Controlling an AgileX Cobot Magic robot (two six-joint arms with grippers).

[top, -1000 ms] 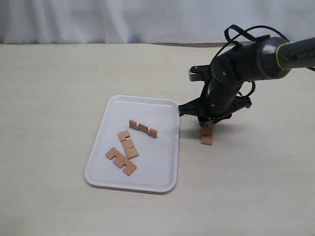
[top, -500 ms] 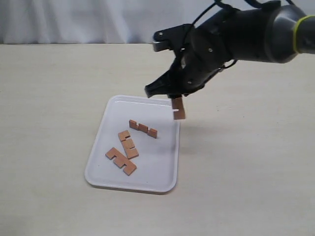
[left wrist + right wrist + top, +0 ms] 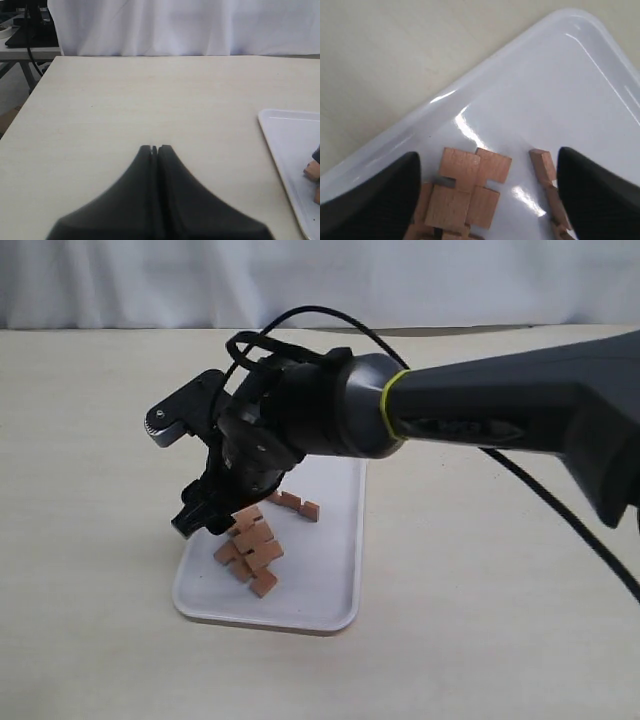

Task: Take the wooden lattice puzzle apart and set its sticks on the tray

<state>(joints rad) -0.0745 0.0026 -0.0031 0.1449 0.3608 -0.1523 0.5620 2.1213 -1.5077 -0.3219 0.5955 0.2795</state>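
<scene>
Hanging low over the tray [image 3: 330, 585], the right gripper [image 3: 487, 162] has its fingers [image 3: 395, 190] spread wide and clasps nothing. Between and beneath them lies a pile of sticks [image 3: 465, 187], overlapping flat on the tray's white floor, toward its left rim in the exterior view. Whether a fingertip touches the pile cannot be told. The pile's long axis runs roughly along the tray's length. A separate stick [image 3: 293, 503] lies just beside it, slanting across the tray's width. The left gripper [image 3: 155, 149] is pressed closed, empty, over the table [image 3: 150, 95].
</scene>
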